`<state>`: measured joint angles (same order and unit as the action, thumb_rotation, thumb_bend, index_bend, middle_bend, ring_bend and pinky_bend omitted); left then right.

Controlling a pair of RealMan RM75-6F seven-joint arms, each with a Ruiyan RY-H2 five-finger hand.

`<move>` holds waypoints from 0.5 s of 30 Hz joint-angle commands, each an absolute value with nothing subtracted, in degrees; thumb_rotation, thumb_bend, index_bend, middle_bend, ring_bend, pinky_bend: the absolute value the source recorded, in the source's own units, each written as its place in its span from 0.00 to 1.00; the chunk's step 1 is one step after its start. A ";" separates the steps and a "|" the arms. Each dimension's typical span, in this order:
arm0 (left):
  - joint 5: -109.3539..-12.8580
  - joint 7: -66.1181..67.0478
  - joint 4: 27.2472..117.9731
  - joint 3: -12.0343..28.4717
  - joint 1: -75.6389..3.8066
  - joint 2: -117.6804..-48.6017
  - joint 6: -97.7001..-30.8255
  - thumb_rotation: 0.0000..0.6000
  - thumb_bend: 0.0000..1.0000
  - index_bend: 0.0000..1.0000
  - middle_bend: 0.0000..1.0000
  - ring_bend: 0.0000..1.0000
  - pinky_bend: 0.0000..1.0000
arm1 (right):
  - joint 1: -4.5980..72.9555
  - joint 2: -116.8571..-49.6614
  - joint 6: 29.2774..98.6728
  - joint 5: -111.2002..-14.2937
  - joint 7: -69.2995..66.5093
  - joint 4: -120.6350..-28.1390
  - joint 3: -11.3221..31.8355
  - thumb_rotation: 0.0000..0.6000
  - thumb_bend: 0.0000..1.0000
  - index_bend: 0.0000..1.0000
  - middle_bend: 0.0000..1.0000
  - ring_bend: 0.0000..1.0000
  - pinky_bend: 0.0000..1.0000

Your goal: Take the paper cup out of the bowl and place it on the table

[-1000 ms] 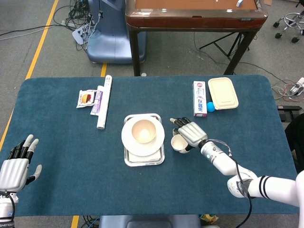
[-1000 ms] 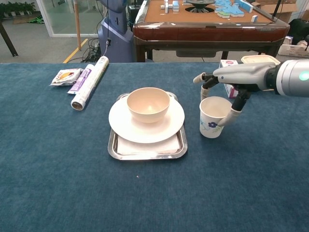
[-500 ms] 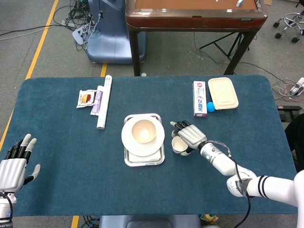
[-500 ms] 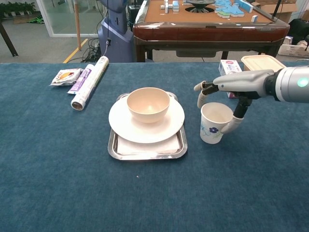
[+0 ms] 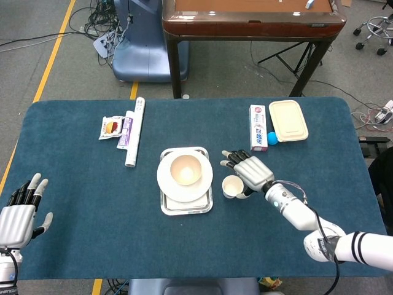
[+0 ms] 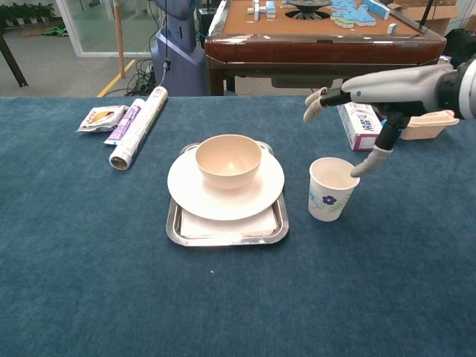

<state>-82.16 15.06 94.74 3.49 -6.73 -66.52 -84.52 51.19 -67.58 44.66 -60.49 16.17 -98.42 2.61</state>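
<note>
- The right hand [image 6: 375, 93] hovers in the upper right of the chest view, above and just right of the paper cup [image 6: 332, 189]. Its fingers are spread and level, and it holds nothing; the thumb [image 6: 370, 162] hangs down close to the cup's rim, seemingly just clear of it.
- In the head view the same hand [image 5: 250, 171] sits just right of centre, palm down, partly covering the cup [image 5: 232, 185] from above, with the forearm running off toward the lower right corner.
- The paper cup stands upright on the blue bench [image 6: 89, 282], mouth up, just right of the steel tray [image 6: 227, 234] and apart from it. It is plainly out of the bowl [image 6: 228, 159], so I judge the placing done and the spread fingers a release.
- The bowl looks empty and sits on a white plate [image 6: 187, 189], which rests on the tray at the middle of the frame. That stack needs no further handling.
- The left hand [image 5: 17, 216] shows only in the head view, at the lower left over the bench edge, fingers apart and holding nothing. It seems parked well away from the work.
- Beyond the right hand, toward the upper right, lie a toothpaste box [image 5: 258, 127] and a lidded cream container [image 5: 288, 120], near the arm's likely way out.
</note>
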 commanded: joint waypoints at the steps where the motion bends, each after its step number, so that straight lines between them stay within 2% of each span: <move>1: -82.26 15.07 94.75 3.26 -6.86 -66.54 -84.06 1.00 0.35 0.00 0.00 0.00 0.10 | 47.88 -65.42 51.63 -63.32 19.26 -101.24 2.16 1.00 0.18 0.00 0.00 0.00 0.00; 8: -81.63 15.35 94.20 3.24 -7.48 -66.80 -82.59 1.00 0.35 0.00 0.00 0.00 0.10 | 39.87 -65.11 65.72 -68.13 24.47 -103.43 -0.04 1.00 0.19 0.00 0.00 0.00 0.00; 15: -81.24 16.24 94.17 3.35 -7.76 -67.18 -82.26 1.00 0.35 0.00 0.00 0.00 0.10 | 31.59 -68.02 73.76 -73.38 19.73 -97.39 -2.59 1.00 0.19 0.00 0.00 0.00 0.00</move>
